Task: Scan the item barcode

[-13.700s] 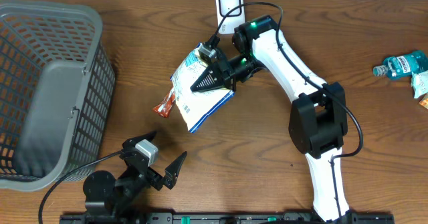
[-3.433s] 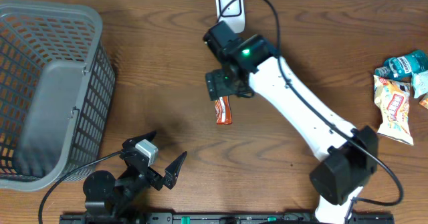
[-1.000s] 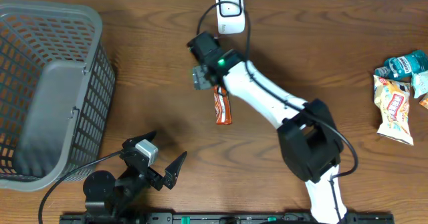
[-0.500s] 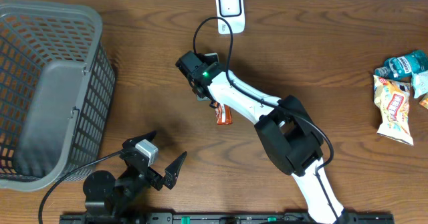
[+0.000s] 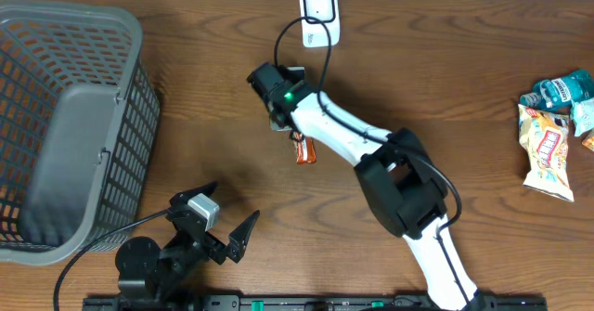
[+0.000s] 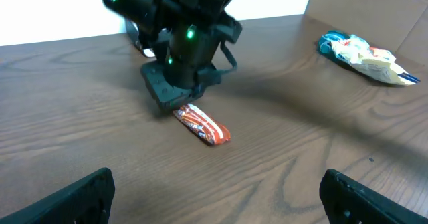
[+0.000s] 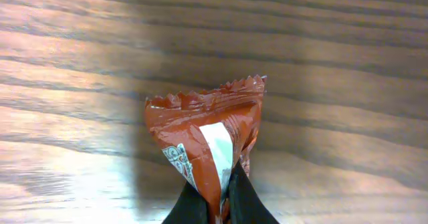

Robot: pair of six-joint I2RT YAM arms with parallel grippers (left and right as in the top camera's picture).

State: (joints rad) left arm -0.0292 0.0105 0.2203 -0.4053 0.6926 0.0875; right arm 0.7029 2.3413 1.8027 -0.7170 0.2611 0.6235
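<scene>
Right gripper is clamped on the snack bar, and we see it plainly from the wrist. Both fingertips pinch one crimped end of the red wrapper, jaws all but meeting on the foil. From above, the snack bar sits on the table a short way out from the scanner, on the side toward the arm bases, with the arm stretched over it. In the low left-wrist view its free end looks to be resting on the wood. So we'd call this the grasp step, with the lift not yet begun. Left gripper is out of the play, spread wide and empty, well away from the scanner at the table's near edge.

What do we need next? A clean lift, then a carry toward the scanner and a turn of the wrist so the barcode faces its window. We can't find the barcode. A white panel shows on the wrapper, but its print is too small to read, so the bar may need rotating in front of the scanner. That grip is on thin foil, and we'd expect the bar to dangle and swing, so slow moves suit.
</scene>
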